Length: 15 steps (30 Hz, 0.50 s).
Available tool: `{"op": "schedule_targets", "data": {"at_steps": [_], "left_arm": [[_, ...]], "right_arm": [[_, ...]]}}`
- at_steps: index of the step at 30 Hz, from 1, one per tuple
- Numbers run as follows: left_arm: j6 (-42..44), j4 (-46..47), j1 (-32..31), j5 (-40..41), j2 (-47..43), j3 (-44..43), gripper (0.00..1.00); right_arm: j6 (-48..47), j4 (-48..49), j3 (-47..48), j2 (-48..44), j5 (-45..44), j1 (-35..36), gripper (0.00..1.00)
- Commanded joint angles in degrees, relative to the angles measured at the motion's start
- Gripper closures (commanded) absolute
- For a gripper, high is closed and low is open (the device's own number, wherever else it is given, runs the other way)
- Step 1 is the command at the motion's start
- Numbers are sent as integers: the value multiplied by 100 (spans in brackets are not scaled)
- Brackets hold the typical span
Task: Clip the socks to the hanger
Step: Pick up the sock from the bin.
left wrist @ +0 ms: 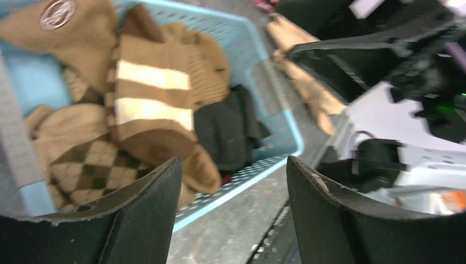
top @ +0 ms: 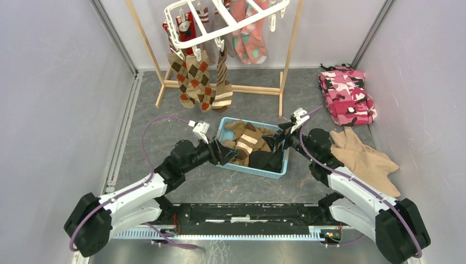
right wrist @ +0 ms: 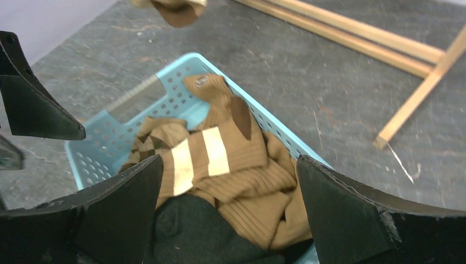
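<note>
From above, left end effector and right end effector flank the basket of socks, hanger hung behind; the left wrist shows its own spread wide, empty; the right wrist likewise, so both diving in could collide or drag up tangled socks

A heap of loose socks, tan, brown and argyle, is seen piled in a light blue basket between the left tool and the right tool. A brown sock with two cream bands is draped across the top, and a black sock is tucked nearer the right tool. Well beyond both tools, the white hanger is shown tilted, with argyle socks, a striped brown sock and red-patterned socks clipped below its rim.
</note>
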State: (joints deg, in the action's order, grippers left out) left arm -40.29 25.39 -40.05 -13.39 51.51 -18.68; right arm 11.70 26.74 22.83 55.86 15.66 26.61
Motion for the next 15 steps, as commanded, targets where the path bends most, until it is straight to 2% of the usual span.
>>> {"op": "schedule_targets", "data": {"at_steps": [1,9,15], "left_arm": [[675,-658,-323,1461,514,-318,25],[1252,-1147,-956,2622,1785,-1171,24],[1462,-1255,-1022,2846,2749,-1695,29]], "right_arm": [[254,-61,-245,-161,-617,-57,2],[462,48,-264,142,-643,-121,2],[538,138,-269,316,-652,-121,2]]}}
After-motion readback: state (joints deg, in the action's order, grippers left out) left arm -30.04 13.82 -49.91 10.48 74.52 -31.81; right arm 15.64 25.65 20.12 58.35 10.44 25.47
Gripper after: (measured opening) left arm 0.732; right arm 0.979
